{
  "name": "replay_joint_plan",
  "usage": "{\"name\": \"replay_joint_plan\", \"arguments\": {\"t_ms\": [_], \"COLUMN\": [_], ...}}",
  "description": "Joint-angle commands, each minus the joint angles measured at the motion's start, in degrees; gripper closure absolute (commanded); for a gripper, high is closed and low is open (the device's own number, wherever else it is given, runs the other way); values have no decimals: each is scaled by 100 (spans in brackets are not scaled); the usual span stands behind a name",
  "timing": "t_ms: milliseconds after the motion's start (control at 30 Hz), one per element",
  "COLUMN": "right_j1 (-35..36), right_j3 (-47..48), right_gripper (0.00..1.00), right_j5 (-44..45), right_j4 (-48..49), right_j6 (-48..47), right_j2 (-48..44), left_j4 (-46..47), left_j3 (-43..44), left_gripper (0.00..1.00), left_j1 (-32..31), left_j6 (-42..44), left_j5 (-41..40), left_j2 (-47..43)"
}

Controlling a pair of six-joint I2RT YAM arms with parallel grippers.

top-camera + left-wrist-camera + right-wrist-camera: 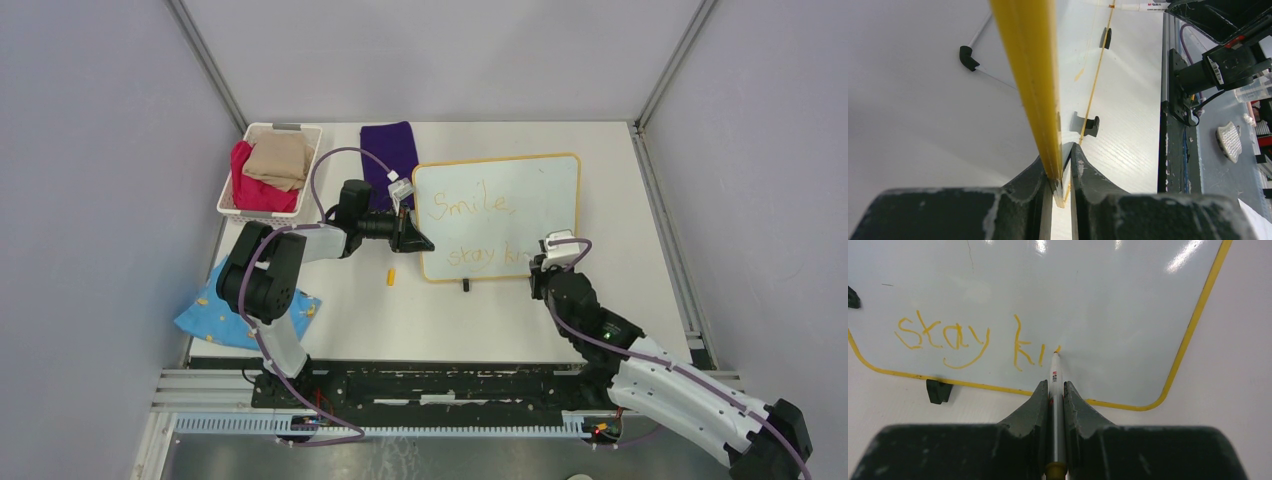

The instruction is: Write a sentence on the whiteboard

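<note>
The white tabletop carries the whiteboard at its middle, toward the far side. It is a glossy rectangle with rounded corners, a thin yellow frame and small black feet along its near edge. Whether it lies flat or tips up slightly I cannot tell.

The left claw is clamped on the frame at the board's left edge, steadying it. The right claw is closed around a slim marker, a white barrel with a yellow end. Its tip touches the board's lower right area.

The sentence is thin, slightly wobbly orange-yellow handwriting. "Smile," sits on top, and "stay ki" below it, with a fresh short stroke at the tip.

By my reading, the writing is well into its second line and the last word is unfinished. The next move calls for light, even pressure and small strokes rightward, with room left before the frame.

A small yellow cap lies on the tabletop near the board's lower left corner.
</note>
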Motion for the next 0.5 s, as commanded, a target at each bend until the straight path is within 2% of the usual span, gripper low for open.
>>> {"name": "replay_joint_plan", "arguments": {"t_ms": [0, 233, 467], "right_j1": [-27, -24, -31], "right_j3": [-188, -347, -57], "right_gripper": [100, 100, 100], "right_j5": [-83, -136, 16], "right_j4": [-25, -182, -66], "right_j6": [257, 370, 234], "right_j2": [-86, -283, -172], "left_j4": [-904, -904, -917], "left_j3": [-203, -210, -210], "left_gripper": [98, 98, 98], "left_j1": [-258, -262, -267], "left_j6": [807, 807, 812], "left_j5": [-1385, -1383, -1391], "left_j2": [496, 495, 493]}}
